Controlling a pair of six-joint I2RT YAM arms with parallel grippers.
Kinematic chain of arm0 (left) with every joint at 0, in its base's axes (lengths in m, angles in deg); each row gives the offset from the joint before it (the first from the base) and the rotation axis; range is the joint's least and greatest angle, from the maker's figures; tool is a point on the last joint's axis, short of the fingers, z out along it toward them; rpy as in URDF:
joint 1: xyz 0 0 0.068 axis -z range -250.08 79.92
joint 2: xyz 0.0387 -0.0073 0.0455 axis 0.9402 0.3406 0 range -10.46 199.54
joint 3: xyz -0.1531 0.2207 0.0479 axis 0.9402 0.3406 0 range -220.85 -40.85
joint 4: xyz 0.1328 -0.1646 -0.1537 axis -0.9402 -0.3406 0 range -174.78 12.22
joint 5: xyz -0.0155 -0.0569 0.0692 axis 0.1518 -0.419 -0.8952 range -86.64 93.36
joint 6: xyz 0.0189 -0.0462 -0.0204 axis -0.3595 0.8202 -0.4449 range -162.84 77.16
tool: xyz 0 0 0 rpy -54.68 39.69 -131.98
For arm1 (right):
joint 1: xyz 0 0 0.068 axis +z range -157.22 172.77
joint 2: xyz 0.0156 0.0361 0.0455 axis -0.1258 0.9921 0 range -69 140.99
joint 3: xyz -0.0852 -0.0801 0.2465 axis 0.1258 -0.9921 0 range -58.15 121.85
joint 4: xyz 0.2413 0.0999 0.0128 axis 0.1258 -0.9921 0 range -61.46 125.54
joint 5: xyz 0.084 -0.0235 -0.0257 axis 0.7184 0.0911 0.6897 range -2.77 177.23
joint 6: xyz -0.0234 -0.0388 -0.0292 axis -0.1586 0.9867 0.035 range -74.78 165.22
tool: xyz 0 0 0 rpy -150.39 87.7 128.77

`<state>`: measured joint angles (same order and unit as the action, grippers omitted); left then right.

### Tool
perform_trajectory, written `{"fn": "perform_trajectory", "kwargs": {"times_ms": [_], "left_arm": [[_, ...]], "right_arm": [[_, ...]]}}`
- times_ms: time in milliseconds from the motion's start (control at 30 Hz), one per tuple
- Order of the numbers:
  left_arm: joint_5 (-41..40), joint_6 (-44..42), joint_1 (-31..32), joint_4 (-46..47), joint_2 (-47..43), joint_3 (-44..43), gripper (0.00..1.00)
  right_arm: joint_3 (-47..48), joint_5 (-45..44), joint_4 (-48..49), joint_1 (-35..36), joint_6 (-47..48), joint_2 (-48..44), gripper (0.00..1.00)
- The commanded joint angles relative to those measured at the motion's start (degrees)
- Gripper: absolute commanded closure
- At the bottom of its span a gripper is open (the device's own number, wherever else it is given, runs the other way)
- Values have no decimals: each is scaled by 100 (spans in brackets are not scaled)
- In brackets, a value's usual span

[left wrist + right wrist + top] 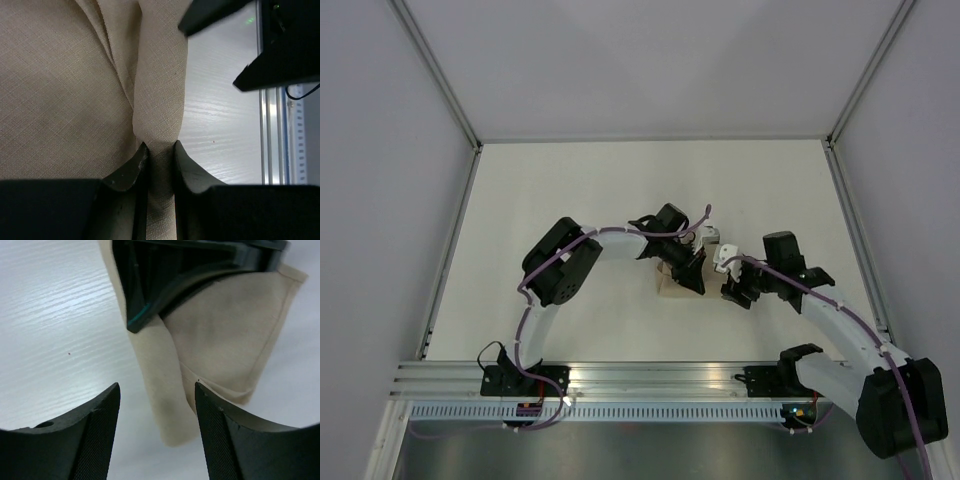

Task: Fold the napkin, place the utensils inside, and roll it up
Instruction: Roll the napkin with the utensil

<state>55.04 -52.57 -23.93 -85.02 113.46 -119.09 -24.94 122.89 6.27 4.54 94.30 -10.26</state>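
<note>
The tan-beige napkin lies folded small at the table's middle, mostly hidden under my left gripper. In the left wrist view my left gripper is shut on a rolled fold of the napkin. My right gripper is just right of the napkin. In the right wrist view my right gripper is open and empty, its jaws either side of the napkin's rolled end, above it. The fork is out of view.
The white table has a metal rail along its near edge and grey walls on three sides. The left gripper's black body hangs over the napkin in the right wrist view.
</note>
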Motion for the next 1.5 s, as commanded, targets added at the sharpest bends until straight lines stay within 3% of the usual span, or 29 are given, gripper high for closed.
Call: {"fn": "perform_trajectory", "kwargs": {"times_ms": [0, 133, 433, 600, 633, 700, 767, 833, 1033, 1367, 1467], "left_arm": [[263, 156, -89, -1121, 554, -33, 98], [378, 218, -124, -1270, 730, -279, 98], [431, 332, -168, -1446, 932, -517, 98], [431, 332, -185, -1525, 959, -570, 97], [431, 332, -194, -1552, 941, -579, 95], [387, 332, -212, -1569, 924, -561, 84], [308, 315, -220, -1561, 819, -552, 67], [220, 297, -238, -1552, 679, -543, 60], [-26, 411, -361, -1420, 248, -640, 53], [-746, 656, -712, -832, -570, -387, 50], [-957, 859, -905, -384, -939, -140, 40]], "right_arm": [[-464, -901, 1300, 858, -293, -231, 33], [-859, -1727, 1976, 1503, -303, -109, 33], [-1299, -2704, 2856, 2426, -355, 365, 34], [-1344, -2863, 3051, 2576, -346, 708, 44], [-1335, -2863, 3051, 2576, -338, 735, 47], [-1335, -2872, 3042, 2576, -346, 814, 61], [-1265, -2837, 2945, 2576, -390, 849, 69], [-1159, -2793, 2675, 2585, -390, 955, 75], [-799, -2494, 2050, 2576, -478, 1254, 81], [-184, -1888, 1188, 2375, -478, 1789, 83], [158, -1510, 837, 2155, -391, 2009, 83]]}}
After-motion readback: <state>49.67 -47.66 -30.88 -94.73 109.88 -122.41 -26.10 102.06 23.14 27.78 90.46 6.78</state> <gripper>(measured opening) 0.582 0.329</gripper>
